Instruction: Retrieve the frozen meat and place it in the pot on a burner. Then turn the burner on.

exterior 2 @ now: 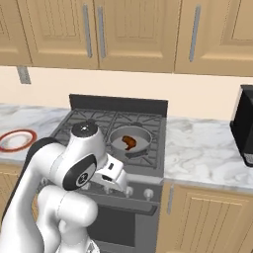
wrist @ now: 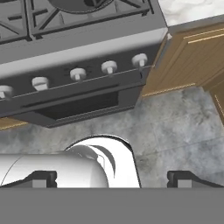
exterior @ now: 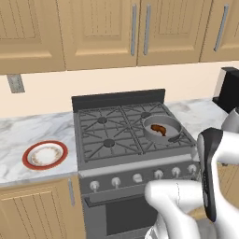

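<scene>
We are logging the frozen meat point(exterior: 158, 129), a small reddish-brown piece, as lying inside the pot point(exterior: 175, 126) on the front right burner of the stove point(exterior: 93, 135); we are judging that step done, with the burner left to turn on. We are noting a row of knobs point(wrist: 109, 67) along the stove front, and the coming move is turning on them: in the hand view they are sitting ahead of and above the fingers point(wrist: 43, 178), well apart, the hand hanging low before the oven door point(wrist: 83, 105) over the floor point(wrist: 175, 131). We are reading the fingers as spread wide and holding nothing, their two dark tips standing far apart. We are also listing a red-rimmed plate point(exterior: 45, 154) on the counter point(exterior: 28, 130) left of the stove. We cannot tell which knob is serving the pot's burner, and the robot's own body is hiding some of the knobs in the right base view.
</scene>
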